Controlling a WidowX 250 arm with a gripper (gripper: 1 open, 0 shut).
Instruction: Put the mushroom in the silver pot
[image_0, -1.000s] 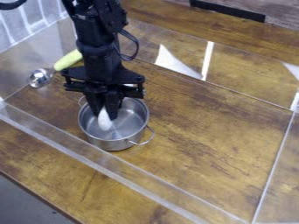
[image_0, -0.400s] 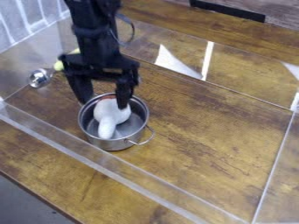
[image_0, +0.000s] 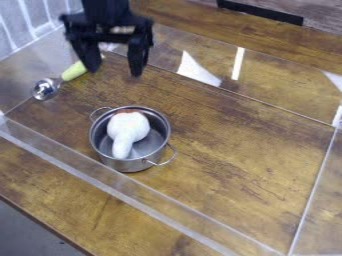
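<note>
Mushroom (image_0: 126, 131) now lies released in pot (image_0: 150, 156); I've got claw (image_0: 107, 58) open, empty, lifted clear. Task looks done.

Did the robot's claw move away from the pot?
Yes. The claw was down inside the silver pot before; now it has lifted up and back, open, well above the pot, leaving the mushroom inside.

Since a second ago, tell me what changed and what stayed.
The pincer opened, let go of the mushroom and rose away toward the top of the picture. The mushroom now lies loose in the silver pot. The pot and the metal scoop with the yellow-green handle kept their places.
</note>
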